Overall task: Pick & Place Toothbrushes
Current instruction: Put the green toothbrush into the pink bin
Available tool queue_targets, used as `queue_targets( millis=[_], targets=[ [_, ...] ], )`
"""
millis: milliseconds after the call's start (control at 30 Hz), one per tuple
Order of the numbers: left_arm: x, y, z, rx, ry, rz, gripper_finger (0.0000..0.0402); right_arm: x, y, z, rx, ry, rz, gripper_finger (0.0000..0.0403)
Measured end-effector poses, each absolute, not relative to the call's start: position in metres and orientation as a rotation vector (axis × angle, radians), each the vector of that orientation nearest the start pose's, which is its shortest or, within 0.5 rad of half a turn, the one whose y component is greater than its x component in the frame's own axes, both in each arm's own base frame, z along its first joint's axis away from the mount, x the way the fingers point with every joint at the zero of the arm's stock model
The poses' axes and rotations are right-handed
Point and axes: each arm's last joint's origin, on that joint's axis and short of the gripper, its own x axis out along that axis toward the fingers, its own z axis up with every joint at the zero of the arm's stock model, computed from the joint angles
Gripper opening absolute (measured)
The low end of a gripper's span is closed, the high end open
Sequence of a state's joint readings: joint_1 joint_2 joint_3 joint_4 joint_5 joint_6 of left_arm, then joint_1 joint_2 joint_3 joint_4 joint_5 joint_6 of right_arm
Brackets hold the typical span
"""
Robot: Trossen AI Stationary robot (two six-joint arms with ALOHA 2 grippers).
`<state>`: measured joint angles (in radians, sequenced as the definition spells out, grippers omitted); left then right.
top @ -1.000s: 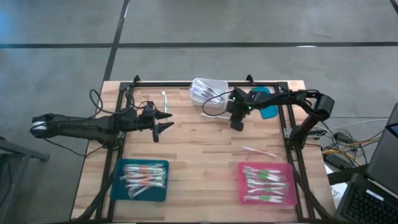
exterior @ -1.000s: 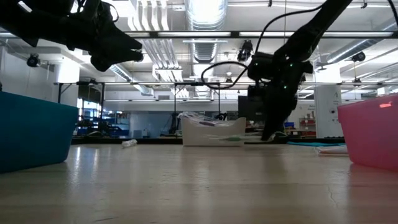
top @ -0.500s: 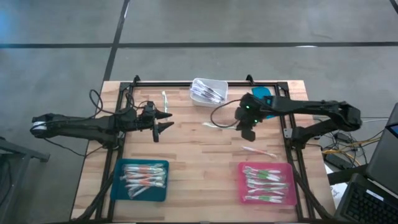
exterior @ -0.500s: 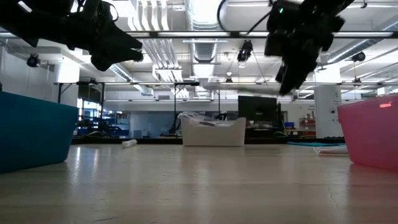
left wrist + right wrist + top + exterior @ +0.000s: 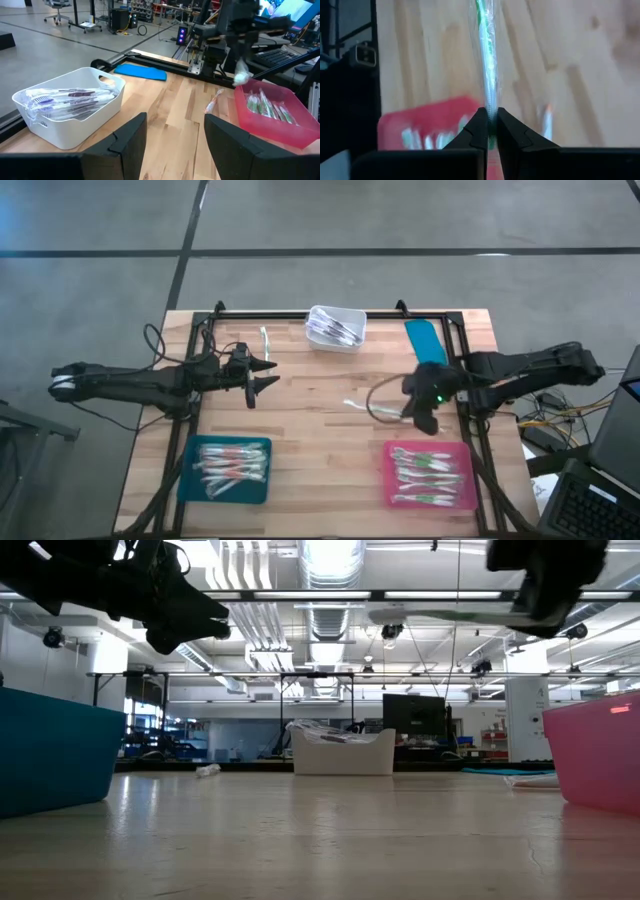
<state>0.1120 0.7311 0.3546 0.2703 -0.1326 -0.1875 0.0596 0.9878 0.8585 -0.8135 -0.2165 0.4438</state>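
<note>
My right gripper hovers just beyond the far edge of the pink tray, shut on a clear-wrapped toothbrush with green accents. My left gripper hangs open over the left half of the table, touching nothing. Several wrapped toothbrushes lie in the white bin, in the teal tray and in the pink tray. One loose toothbrush lies flat on the table near the far edge. Another lies on the wood near the pink tray. My right gripper pinches the toothbrush between its two fingers at one end. The rest sticks straight out ahead of the fingers. In the low view the toothbrush is about level, lifted clear of the table, pointing toward the table's left.
A flat teal rectangle lies near the far right corner. A black frame rail runs along the table's right side, close to my right arm. Bare wood lies between the two trays and in the table's middle.
My right gripper has moved from beside the white bin toward the table's near right, up and over to the pink tray's far edge. It carried the toothbrush along, lifted clear.
</note>
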Motion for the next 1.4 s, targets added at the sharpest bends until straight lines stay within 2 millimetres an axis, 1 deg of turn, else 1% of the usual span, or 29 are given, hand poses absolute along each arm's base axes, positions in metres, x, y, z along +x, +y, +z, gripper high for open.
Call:
queue_targets(
  millis=[200,400,667,900,1033,1200,1400],
  targets=[
    [0.168,0.023,0.235,-0.185,0.083,0.254,0.0202,0.164,0.048,0.275,0.541,1.062,0.021,0.0013],
    [0.168,0.023,0.235,-0.183,0.081,0.276,0.0202,0.152,0.076,0.275,0.599,1.124,0.074,0.0013],
    [0.168,0.023,0.235,-0.187,0.081,0.280,0.0202,0.133,0.105,0.275,0.545,1.142,0.110,0.0013],
    [0.168,0.023,0.235,-0.187,0.081,0.280,0.0202,0.108,0.120,0.269,0.487,1.223,0.058,0.0013],
    [0.168,0.023,0.235,-0.187,0.081,0.280,0.0202,0.096,0.127,0.265,0.461,1.236,0.048,0.0013],
    [0.168,0.023,0.235,-0.187,0.081,0.280,0.0202,0.088,0.137,0.256,0.428,1.259,0.037,0.0013],
    [0.168,0.023,0.235,-0.187,0.081,0.280,0.0202,0.088,0.152,0.238,0.358,1.311,0.004,0.0013]
  ],
)
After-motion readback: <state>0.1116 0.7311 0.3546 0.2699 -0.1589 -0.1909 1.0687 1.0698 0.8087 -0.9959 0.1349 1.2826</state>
